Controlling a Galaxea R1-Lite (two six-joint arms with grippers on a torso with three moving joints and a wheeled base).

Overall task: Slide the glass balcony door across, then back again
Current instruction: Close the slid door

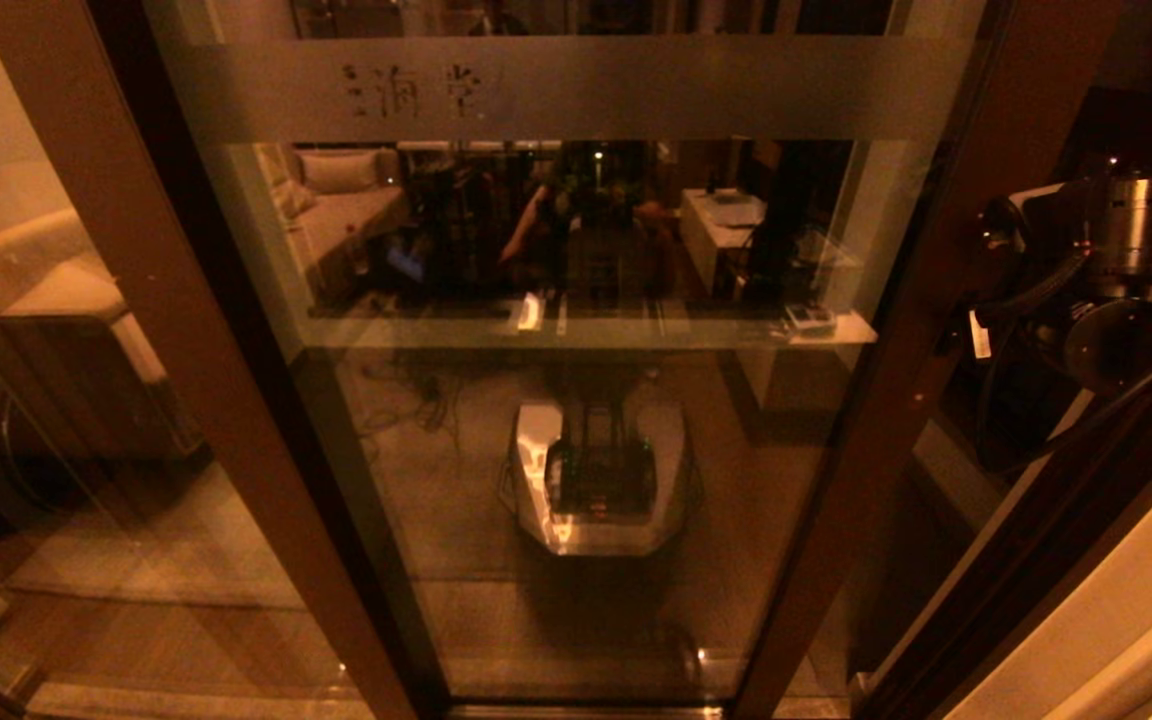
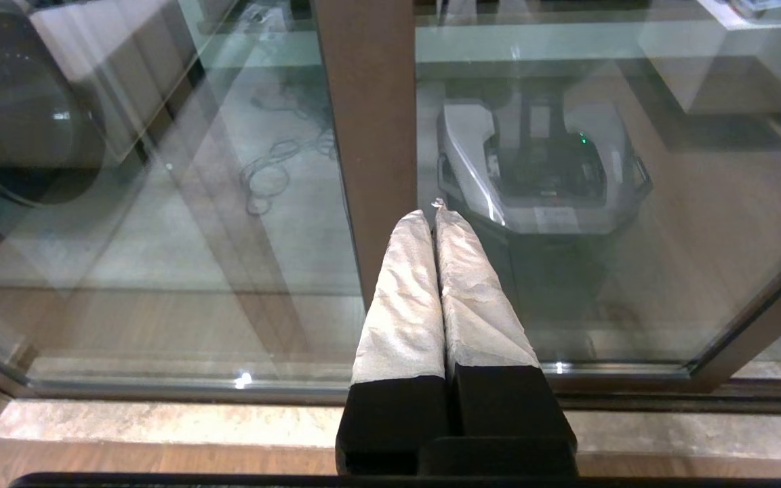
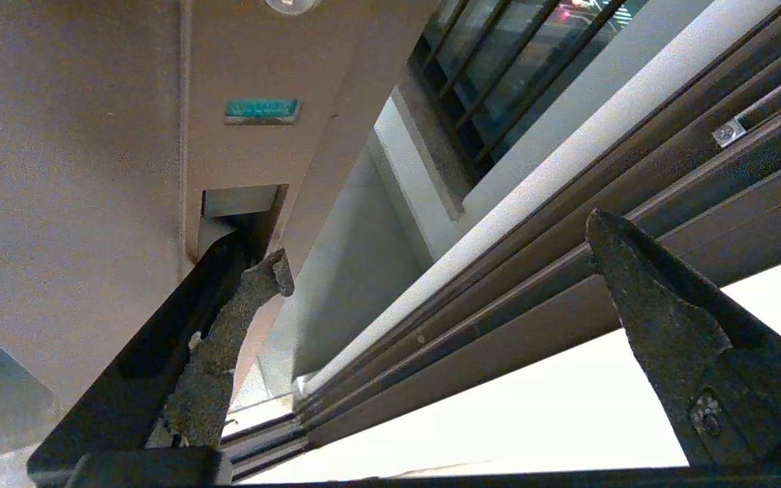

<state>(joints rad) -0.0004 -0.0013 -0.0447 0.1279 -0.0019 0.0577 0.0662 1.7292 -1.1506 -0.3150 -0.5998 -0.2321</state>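
Observation:
The glass balcony door (image 1: 576,420) fills the head view, a reflective pane in a dark brown frame with a frosted band (image 1: 576,90) bearing faint characters. My right arm (image 1: 1086,280) reaches to the door's right stile (image 1: 896,330). In the right wrist view my right gripper (image 3: 438,238) is open. One of its fingers (image 3: 255,291) lies at a recessed pull (image 3: 238,203) in the door's brown edge (image 3: 92,169), and the other (image 3: 634,298) stands free. My left gripper (image 2: 434,213) is shut on nothing, its white-wrapped tips just before a brown upright stile (image 2: 370,135).
Black balcony railing (image 3: 485,74) and a pale wall show through the gap past the door's edge. The fixed frame's brown tracks (image 3: 533,271) run beside the right gripper. A brown-framed glass panel (image 1: 56,400) stands at the left. A stone sill (image 2: 160,423) lies under the door.

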